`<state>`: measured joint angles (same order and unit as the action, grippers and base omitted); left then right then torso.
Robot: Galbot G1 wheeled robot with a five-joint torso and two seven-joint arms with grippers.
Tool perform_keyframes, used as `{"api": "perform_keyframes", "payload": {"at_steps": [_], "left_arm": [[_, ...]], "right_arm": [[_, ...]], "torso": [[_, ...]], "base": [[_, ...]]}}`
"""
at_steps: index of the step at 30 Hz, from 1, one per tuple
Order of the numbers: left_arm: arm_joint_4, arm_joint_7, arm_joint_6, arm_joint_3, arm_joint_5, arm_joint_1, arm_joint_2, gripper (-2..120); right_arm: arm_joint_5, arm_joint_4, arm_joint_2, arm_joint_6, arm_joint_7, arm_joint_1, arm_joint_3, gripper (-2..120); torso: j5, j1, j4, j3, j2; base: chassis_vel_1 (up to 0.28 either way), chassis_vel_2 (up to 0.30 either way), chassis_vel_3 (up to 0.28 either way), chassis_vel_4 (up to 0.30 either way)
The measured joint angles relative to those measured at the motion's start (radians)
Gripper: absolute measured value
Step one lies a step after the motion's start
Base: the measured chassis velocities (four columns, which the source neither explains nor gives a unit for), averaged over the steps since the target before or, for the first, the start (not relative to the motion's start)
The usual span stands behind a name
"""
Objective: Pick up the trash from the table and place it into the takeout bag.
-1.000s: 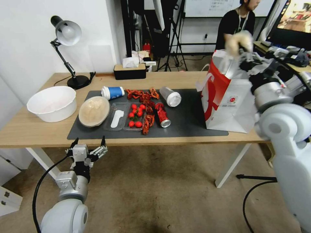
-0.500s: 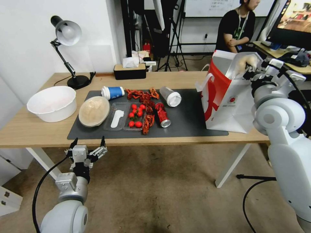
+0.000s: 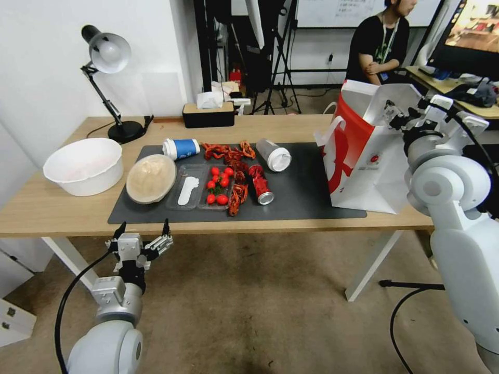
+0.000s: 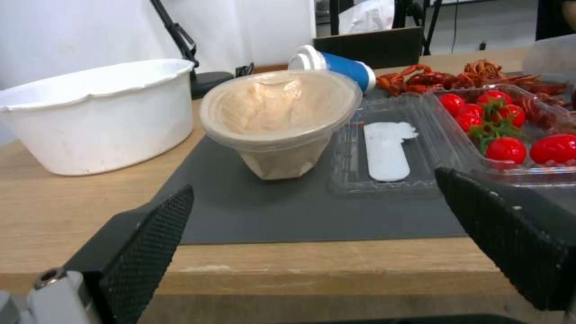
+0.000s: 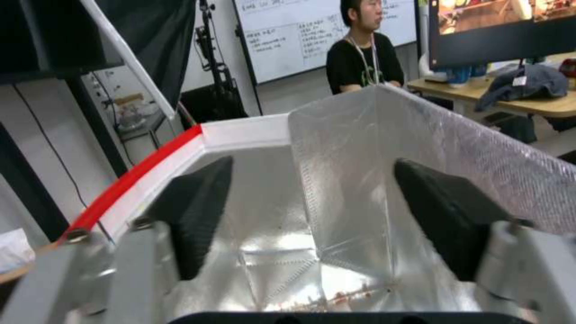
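The table (image 3: 52, 215) is topped with a dark grey mat (image 3: 306, 192). The takeout bag (image 3: 364, 166) is stood upright at the mat's right end, and the right gripper (image 3: 403, 113) is held over its open mouth, fingers spread and empty. The lidded bowl (image 3: 150, 178), blue paper cup (image 3: 181, 148), white-lidded cup (image 3: 274, 155) and red can (image 3: 260, 184) are left lying on the mat. The left gripper (image 3: 143, 231) is parked just in front of the table's front edge, fingers apart.

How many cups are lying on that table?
2. A blue paper cup lies on its side at the mat's back left; a clear white-lidded cup lies tipped nearer the takeout bag. Any cup inside the bag would be hidden.
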<state>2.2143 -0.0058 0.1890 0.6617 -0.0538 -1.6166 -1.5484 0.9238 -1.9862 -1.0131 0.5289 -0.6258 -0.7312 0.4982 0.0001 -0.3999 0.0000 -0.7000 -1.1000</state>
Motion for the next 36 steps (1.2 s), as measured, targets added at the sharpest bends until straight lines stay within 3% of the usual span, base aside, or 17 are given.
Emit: {"api": "perform_keyframes", "payload": {"at_steps": [3, 4, 7, 14, 17, 21, 24, 26, 32, 36], "left_arm": [[-0.002, 0.000, 0.000, 0.000, 0.000, 0.001, 0.002, 100], [-0.002, 0.000, 0.000, 0.000, 0.000, 0.001, 0.002, 100], [-0.006, 0.000, 0.000, 0.000, 0.000, 0.003, 0.003, 100], [-0.008, 0.000, 0.000, 0.001, -0.002, 0.004, 0.005, 100], [-0.011, 0.000, -0.001, 0.001, -0.006, 0.006, 0.007, 100], [-0.013, 0.000, -0.002, 0.001, -0.007, 0.006, 0.009, 100], [-0.015, 0.000, -0.004, 0.002, -0.008, 0.007, 0.013, 100], [-0.016, 0.000, -0.005, 0.003, -0.009, 0.007, 0.014, 100], [-0.023, -0.001, -0.008, 0.004, -0.011, 0.010, 0.019, 100], [-0.029, -0.001, -0.009, 0.004, -0.013, 0.013, 0.020, 100]], "right_arm": [[0.043, -0.028, 0.005, -0.078, 0.058, 0.004, 0.004, 88], [0.043, -0.028, 0.005, -0.078, 0.058, 0.004, 0.004, 88], [0.085, -0.094, 0.017, -0.190, 0.221, -0.021, 0.009, 99], [0.094, -0.204, 0.049, -0.264, 0.392, -0.111, 0.011, 100], [0.023, -0.314, 0.085, -0.281, 0.462, -0.280, -0.006, 100], [-0.035, -0.340, 0.096, -0.292, 0.478, -0.350, -0.020, 100], [-0.275, -0.371, 0.094, -0.369, 0.501, -0.534, -0.058, 100], [-0.322, -0.371, 0.085, -0.388, 0.495, -0.573, -0.067, 100], [-0.521, -0.351, 0.023, -0.528, 0.427, -0.757, -0.111, 100], [-0.683, -0.288, -0.038, -0.637, 0.326, -0.893, -0.167, 100]], "torso": [[0.0001, 0.000, 0.0001, 0.000, 0.000], [0.0001, 0.000, 0.0001, 0.000, 0.000], [-0.0002, 0.000, 0.0001, 0.000, 0.000], [-0.0003, 0.000, 0.0000, 0.000, 0.000], [-0.0001, 0.000, 0.0000, 0.000, 0.000], [0.0000, 0.000, 0.0000, 0.000, 0.000], [-0.0001, 0.000, 0.0001, 0.000, 0.000], [0.0000, 0.000, 0.0001, 0.000, 0.000], [-0.0002, 0.000, 0.0000, 0.000, 0.000], [-0.0002, 0.000, 0.0000, 0.000, 0.000]], "base": [[0.000, 0.000, 0.000, 0.000], [0.000, 0.000, 0.000, 0.000], [0.000, 0.000, 0.000, 0.000], [0.000, 0.000, 0.000, 0.000], [0.000, 0.000, 0.000, 0.000], [0.000, 0.000, 0.000, 0.000], [0.000, 0.000, 0.000, 0.000], [0.000, 0.000, 0.000, 0.000], [0.000, 0.000, 0.000, 0.000], [0.000, 0.000, 0.000, 0.000]]}}
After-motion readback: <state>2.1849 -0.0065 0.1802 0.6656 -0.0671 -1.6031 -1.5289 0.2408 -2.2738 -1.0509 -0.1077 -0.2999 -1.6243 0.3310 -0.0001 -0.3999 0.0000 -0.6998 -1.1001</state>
